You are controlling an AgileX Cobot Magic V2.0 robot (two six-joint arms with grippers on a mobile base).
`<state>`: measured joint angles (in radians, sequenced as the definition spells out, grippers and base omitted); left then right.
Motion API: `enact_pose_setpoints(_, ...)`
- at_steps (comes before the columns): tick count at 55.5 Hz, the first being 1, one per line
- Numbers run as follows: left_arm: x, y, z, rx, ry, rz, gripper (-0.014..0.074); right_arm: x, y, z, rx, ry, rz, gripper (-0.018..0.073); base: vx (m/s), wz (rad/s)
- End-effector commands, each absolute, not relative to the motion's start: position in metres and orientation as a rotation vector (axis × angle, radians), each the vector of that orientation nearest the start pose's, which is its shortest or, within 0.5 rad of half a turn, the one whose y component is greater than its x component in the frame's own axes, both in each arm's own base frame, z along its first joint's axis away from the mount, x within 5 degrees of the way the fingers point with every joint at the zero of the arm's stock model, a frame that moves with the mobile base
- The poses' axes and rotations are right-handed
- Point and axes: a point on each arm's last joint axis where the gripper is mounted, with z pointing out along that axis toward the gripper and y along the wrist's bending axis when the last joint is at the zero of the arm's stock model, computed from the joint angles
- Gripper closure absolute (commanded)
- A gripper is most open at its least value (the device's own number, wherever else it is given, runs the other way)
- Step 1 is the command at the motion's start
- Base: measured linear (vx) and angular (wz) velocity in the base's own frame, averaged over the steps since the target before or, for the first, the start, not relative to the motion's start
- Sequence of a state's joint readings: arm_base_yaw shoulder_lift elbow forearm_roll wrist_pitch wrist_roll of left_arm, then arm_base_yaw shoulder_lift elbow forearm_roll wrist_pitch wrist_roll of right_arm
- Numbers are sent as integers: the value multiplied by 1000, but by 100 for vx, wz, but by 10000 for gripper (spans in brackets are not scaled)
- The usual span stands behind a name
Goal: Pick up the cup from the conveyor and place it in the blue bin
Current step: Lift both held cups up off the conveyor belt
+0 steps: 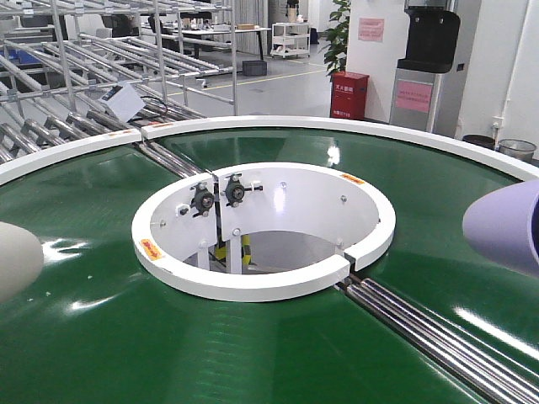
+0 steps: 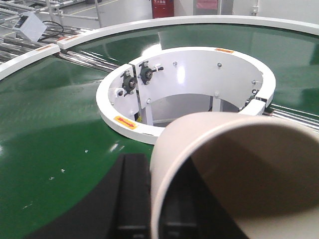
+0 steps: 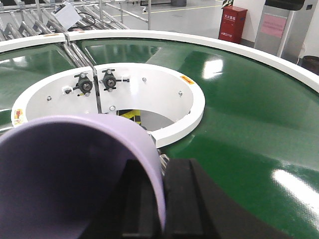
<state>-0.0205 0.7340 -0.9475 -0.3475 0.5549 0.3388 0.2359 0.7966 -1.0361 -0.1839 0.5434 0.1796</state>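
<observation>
Fingers (image 2: 133,199) of the left gripper (image 2: 155,209) pinch the wall of the beige cup (image 2: 239,149); the right gripper (image 3: 159,199) pinches the purple cup (image 3: 75,164) likewise, both above the conveyor (image 1: 253,353). Cups likely light, smooth, deformable: clamp the rim gently.

Red cabinet (image 1: 349,94): two lines of white Chinese characters across the front, too small to read for sure.
Pink sheet on the wall (image 1: 370,29): printed lines, not legible.
Pink sheet on the grey machine (image 1: 413,96): dark print, not legible.
Orange stickers (image 1: 151,249) (image 1: 352,178): they lie on the white inner rim of the conveyor (image 1: 253,290), and their print is blurred.
Numbers, brands: none can be read.
</observation>
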Motion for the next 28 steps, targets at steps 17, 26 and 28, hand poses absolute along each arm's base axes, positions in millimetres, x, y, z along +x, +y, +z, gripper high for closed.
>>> enact_pose_setpoints(17, 135, -18, 431, 144, 1682, -158, 603, 142, 26, 454, -126, 1646, 107, 568, 0, 0)
enact_pose_setpoints(26, 135, -18, 431, 144, 1682, -158, 603, 142, 26, 454, -126, 1646, 107, 568, 0, 0)
enact_pose_setpoints(28, 135, -18, 431, 144, 1682, -158, 603, 142, 26, 454, -126, 1646, 107, 568, 0, 0)
